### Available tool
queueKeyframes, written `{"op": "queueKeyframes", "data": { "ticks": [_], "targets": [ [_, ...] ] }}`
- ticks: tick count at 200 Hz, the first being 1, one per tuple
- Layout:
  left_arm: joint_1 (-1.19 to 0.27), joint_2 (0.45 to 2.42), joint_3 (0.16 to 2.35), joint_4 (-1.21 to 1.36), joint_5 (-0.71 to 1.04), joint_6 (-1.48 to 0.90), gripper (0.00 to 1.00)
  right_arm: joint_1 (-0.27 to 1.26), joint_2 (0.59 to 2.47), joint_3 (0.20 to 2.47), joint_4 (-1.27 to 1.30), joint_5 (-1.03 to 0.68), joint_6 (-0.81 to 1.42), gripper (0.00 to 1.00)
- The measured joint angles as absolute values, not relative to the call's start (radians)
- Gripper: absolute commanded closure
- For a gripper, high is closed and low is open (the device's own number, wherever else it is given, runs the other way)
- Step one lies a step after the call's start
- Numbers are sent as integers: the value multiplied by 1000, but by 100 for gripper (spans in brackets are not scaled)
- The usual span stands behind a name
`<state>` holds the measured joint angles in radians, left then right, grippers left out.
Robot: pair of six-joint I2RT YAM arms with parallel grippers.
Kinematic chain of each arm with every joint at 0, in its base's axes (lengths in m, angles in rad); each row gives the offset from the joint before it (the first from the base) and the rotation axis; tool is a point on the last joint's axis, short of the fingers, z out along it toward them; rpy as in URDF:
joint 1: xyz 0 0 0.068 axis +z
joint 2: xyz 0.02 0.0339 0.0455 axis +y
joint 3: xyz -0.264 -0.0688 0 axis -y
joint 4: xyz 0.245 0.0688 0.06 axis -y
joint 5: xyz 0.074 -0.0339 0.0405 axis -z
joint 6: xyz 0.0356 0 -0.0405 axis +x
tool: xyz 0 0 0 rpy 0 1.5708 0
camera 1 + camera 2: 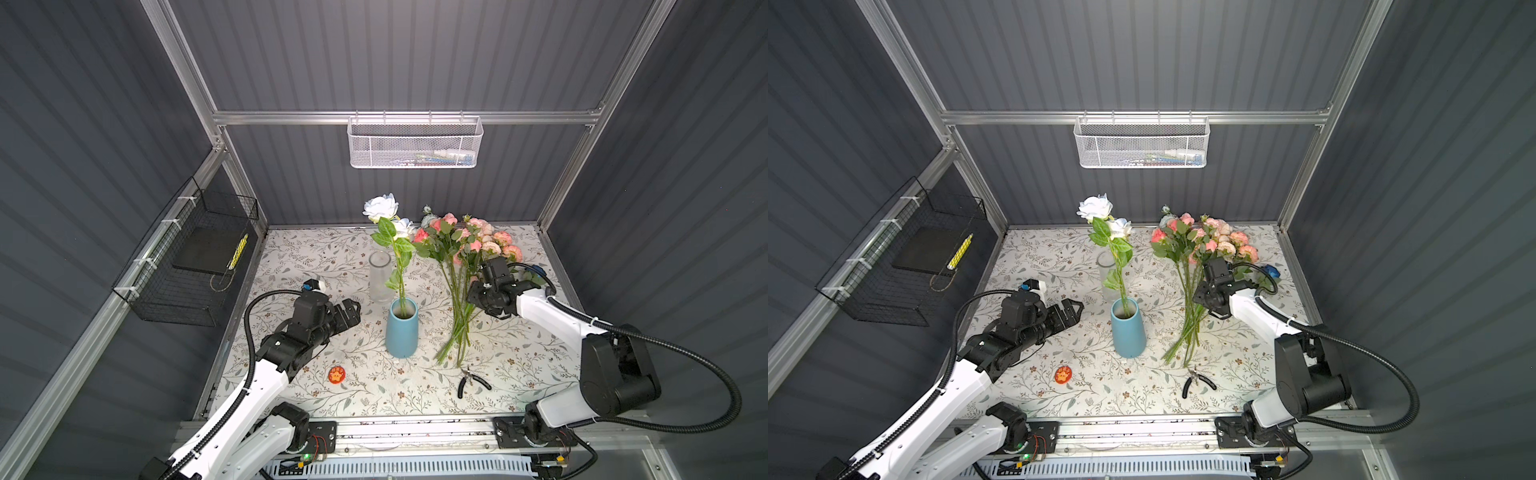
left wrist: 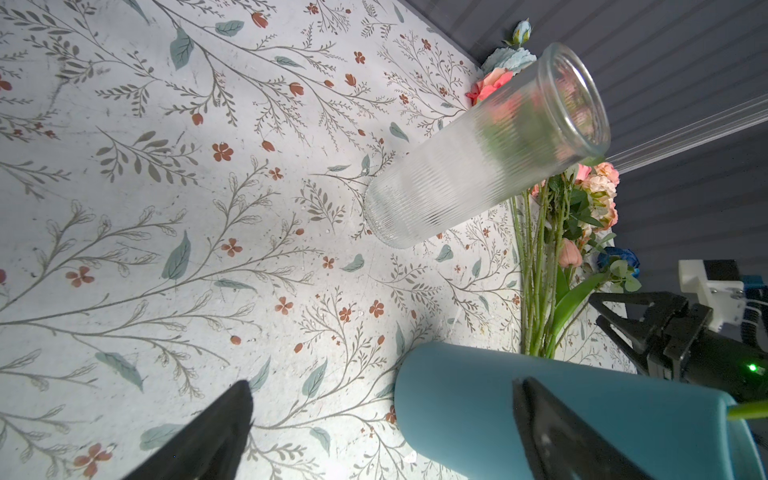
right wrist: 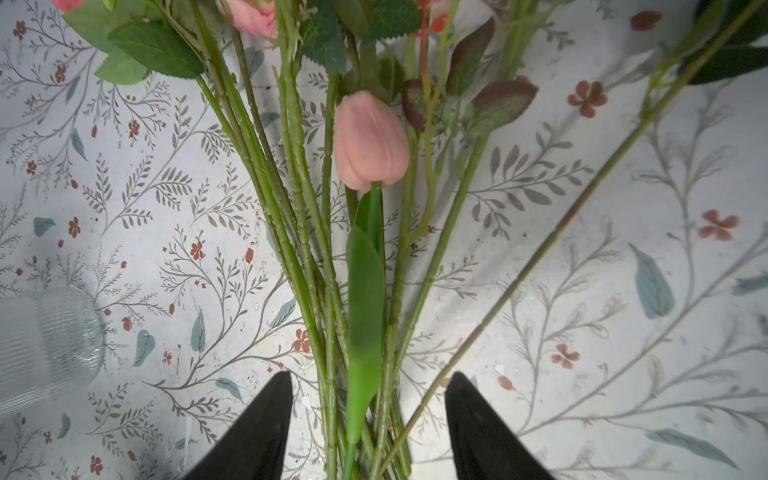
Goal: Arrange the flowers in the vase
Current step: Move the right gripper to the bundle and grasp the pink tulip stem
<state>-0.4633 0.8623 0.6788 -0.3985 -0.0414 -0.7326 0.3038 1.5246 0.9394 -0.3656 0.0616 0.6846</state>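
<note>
A blue vase (image 1: 401, 332) stands mid-table and holds a tall white rose (image 1: 380, 205) on a leafy stem; a second white bloom (image 1: 403, 227) shows behind it. The rest of the flowers (image 1: 465, 241) lie in a bunch on the table to its right, pink and peach heads at the back and stems fanned forward. My right gripper (image 1: 471, 293) hangs over those stems. In the right wrist view it (image 3: 368, 376) is open, a finger on each side of the stems, below a pink tulip (image 3: 371, 141). My left gripper (image 1: 353, 308) is open and empty, left of the vase (image 2: 582, 407).
An empty ribbed glass vase (image 1: 380, 276) stands just behind the blue one. Black pliers (image 1: 471, 380) lie near the stem ends and a red badge (image 1: 335, 374) sits front left. A white mesh basket (image 1: 415, 143) hangs on the back wall, a black wire basket (image 1: 195, 266) on the left wall.
</note>
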Motion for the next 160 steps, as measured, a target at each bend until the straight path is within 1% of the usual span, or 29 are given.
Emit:
{"op": "queueKeyframes", "data": {
  "ticks": [39, 89, 109, 151, 160],
  "targets": [
    [-463, 868, 674, -396, -41, -732, 0, 311, 1565, 935, -342, 25, 694, 47],
    [-463, 891, 672, -396, -41, -732, 0, 328, 1618, 934, -321, 21, 695, 56],
    [-463, 892, 672, -396, -42, -732, 0, 331, 1638, 934, -317, 22, 693, 64],
    [-463, 892, 672, -396, -42, -732, 0, 342, 1634, 934, -319, 34, 687, 88],
    [-463, 892, 672, -397, -42, -732, 0, 348, 1623, 935, -323, 41, 682, 91]
  ]
}}
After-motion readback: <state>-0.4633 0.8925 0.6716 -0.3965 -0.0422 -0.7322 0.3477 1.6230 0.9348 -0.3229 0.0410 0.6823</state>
